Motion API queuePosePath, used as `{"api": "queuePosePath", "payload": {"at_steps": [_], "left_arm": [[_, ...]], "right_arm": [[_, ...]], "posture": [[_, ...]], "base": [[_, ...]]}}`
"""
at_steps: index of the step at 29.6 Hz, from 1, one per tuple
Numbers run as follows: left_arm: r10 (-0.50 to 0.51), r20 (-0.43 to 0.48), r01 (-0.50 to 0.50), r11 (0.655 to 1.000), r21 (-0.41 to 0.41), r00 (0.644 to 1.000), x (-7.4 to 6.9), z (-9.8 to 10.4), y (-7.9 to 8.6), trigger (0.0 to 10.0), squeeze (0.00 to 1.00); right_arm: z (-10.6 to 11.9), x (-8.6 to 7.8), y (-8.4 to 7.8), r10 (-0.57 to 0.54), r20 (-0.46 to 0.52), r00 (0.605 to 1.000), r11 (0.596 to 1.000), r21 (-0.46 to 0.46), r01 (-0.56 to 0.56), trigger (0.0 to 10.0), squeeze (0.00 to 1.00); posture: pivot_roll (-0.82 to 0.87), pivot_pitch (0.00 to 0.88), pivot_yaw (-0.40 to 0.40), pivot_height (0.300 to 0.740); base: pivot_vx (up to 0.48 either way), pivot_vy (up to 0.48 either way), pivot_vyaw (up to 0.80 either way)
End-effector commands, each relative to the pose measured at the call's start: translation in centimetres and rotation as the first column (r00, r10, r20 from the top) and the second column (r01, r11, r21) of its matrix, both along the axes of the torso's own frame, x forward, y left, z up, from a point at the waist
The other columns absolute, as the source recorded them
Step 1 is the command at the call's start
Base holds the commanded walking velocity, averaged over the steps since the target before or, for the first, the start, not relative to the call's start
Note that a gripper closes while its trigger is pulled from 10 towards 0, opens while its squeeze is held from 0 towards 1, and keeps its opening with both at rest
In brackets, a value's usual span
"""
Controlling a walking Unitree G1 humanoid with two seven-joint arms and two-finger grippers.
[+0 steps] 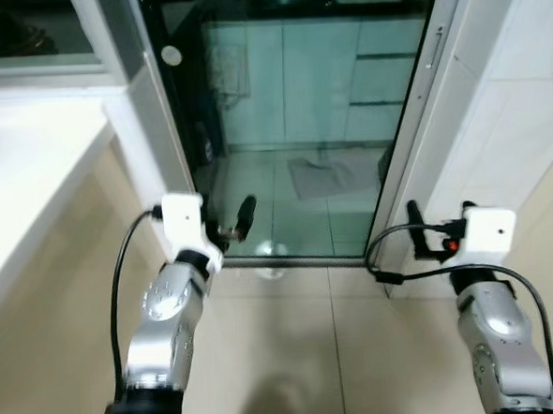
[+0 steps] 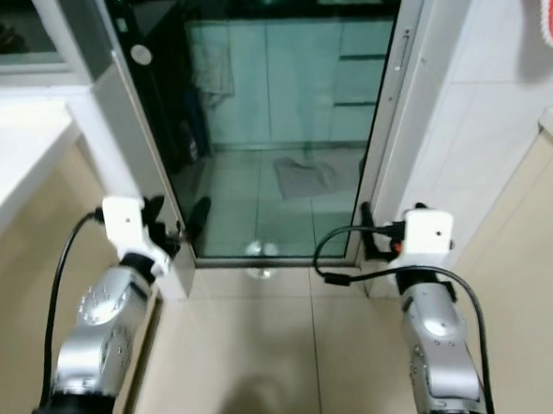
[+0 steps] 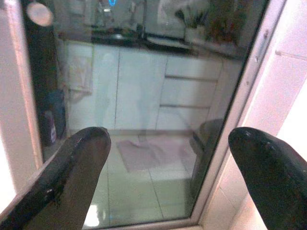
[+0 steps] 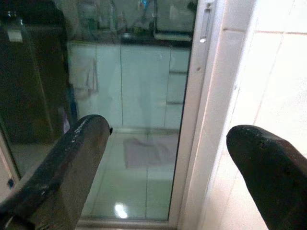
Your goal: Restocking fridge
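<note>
We face a glass door (image 1: 299, 121) in its white frame (image 1: 422, 132); left gripper (image 3: 165, 158) and right gripper (image 4: 168, 158) hang with jaws apart over bare floor tiles (image 1: 332, 354), a white counter (image 1: 22, 185) at our left.

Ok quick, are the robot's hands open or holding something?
Left gripper: open, holding nothing.
Right gripper: open, holding nothing.

left end effector (image 3: 168, 158) fingers spread | facing glass door (image 3: 144, 96) | cabinets (image 3: 144, 86) beyond

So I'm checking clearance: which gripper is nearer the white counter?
Left. The left gripper is raised just beside the white counter, at its doorway end; the right gripper is across the doorway by the tiled wall.
</note>
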State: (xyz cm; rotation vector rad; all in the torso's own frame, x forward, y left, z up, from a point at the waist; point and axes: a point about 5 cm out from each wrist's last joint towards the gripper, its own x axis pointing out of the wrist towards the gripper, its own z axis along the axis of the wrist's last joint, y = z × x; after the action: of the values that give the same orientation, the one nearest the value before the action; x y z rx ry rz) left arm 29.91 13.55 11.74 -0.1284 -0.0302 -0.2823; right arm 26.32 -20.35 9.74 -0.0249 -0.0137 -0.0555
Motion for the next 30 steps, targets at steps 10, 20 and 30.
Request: {"api": "queuePosePath", "payload": {"at_steps": [10,20,30], "left_arm": [[0.074,-0.031,-0.073,0.997,0.038,0.997,0.8,-0.2,0.9,10.0,0.00],[0.078,-0.046,-0.076,0.996,0.047,0.996,0.9,-0.4,1.2,10.0,0.00],[0.081,-0.044,-0.078,0.995,0.055,0.996,1.0,-0.3,1.5,10.0,0.00]], "right_arm": [[-0.8,0.2,0.4,0.006,-0.023,1.000,1.000,0.004,-0.006,10.0,0.00],[-1.4,0.0,0.4,0.006,-0.046,0.999,1.000,-0.007,-0.006,10.0,0.00],[-1.7,0.2,0.4,0.015,-0.055,0.998,1.000,-0.012,-0.016,10.0,0.00]], "posture": [[-0.11,0.000,0.027,0.740],[-0.10,0.000,0.031,0.740],[-0.09,0.000,0.031,0.740]], "base": [[-0.084,0.000,0.00],[-0.473,0.000,0.00],[-0.480,0.000,0.00]]}}
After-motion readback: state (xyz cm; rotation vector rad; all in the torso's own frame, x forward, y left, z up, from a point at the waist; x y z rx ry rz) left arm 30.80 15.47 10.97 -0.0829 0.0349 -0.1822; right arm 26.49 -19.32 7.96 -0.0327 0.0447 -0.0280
